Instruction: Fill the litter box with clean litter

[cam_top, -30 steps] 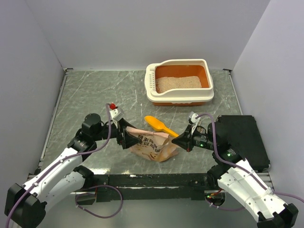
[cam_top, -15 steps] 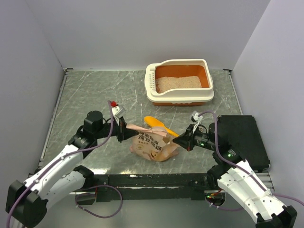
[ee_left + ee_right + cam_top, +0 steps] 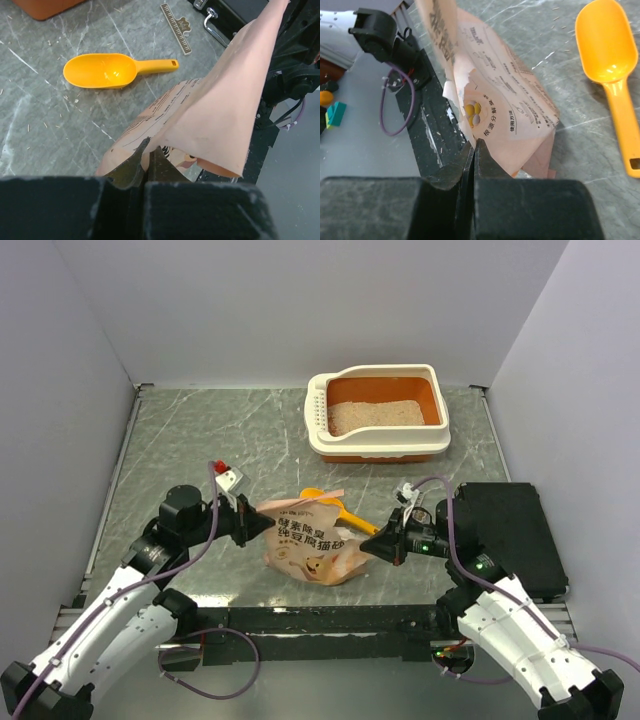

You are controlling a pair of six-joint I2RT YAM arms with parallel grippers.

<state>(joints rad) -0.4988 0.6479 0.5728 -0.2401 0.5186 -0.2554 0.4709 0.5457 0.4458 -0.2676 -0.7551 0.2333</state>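
Note:
The cream-white litter box (image 3: 432, 445) with its orange inside stands at the back of the table, and pale clean litter (image 3: 376, 415) covers its floor. A tan paper bag (image 3: 308, 540) with Chinese print is held up between the arms near the front. My left gripper (image 3: 268, 527) is shut on the bag's left edge; in the left wrist view the bag (image 3: 220, 115) folds over that gripper (image 3: 149, 150). My right gripper (image 3: 365, 548) is shut on the bag's right edge, and the right wrist view shows the same gripper (image 3: 476, 145) pinching the bag (image 3: 505, 100).
A yellow-orange scoop (image 3: 348, 515) lies on the table just behind the bag, partly hidden by it; it also shows as the scoop (image 3: 107, 71) and the scoop (image 3: 612, 55). A flat black box (image 3: 505, 530) sits at the right. A small ruler (image 3: 176, 35) lies near that box.
My left gripper has closed on the bag's left edge and drawn back to the left. The bag has gone from being crumpled to being spread out with its printed face up. The right gripper stays shut.

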